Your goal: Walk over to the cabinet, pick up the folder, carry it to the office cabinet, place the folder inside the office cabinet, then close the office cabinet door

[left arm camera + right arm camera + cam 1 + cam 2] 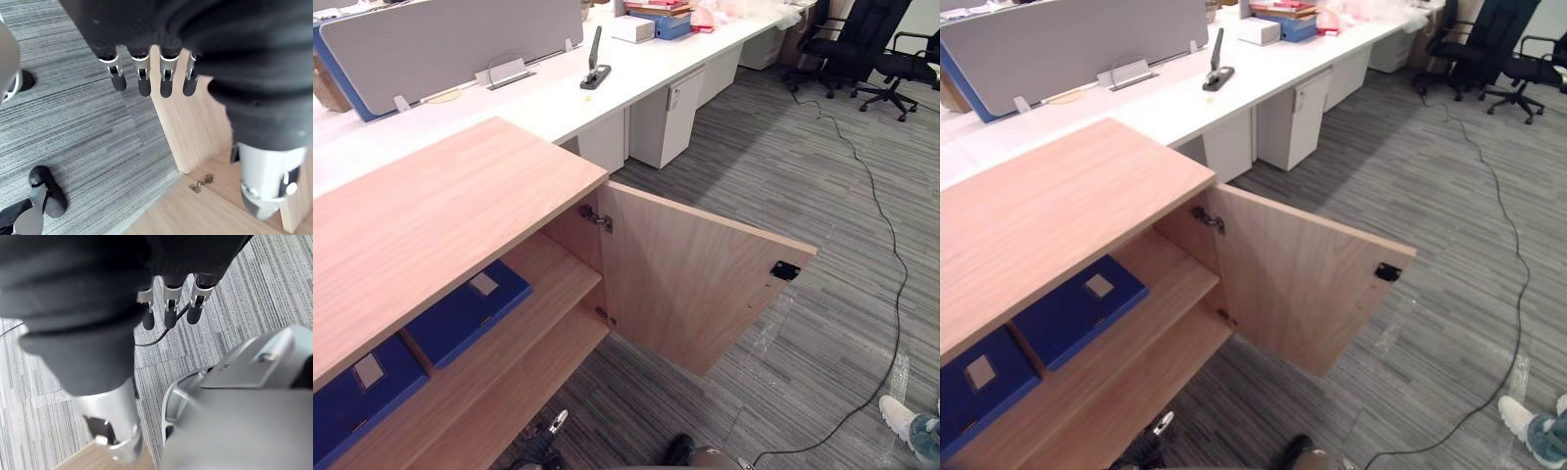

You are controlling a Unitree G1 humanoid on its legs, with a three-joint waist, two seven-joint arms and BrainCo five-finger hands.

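Note:
The wooden office cabinet (431,215) stands before me at the left, its door (695,284) swung wide open over the carpet. Two blue folders lie flat on its upper shelf: one (470,308) near the hinge side, the other (357,392) further left. My left hand (143,81) hangs open with straight fingers over the carpet beside the door's edge (195,132) and holds nothing. My right hand (168,308) also hangs open above the grey carpet, with nothing in it.
Behind the cabinet runs a long white desk (558,93) with a grey partition (450,39), a black desk tool (595,69) and white drawer units (666,122) under it. Black office chairs (862,44) stand far right. A person's shoe (901,416) shows at the lower right.

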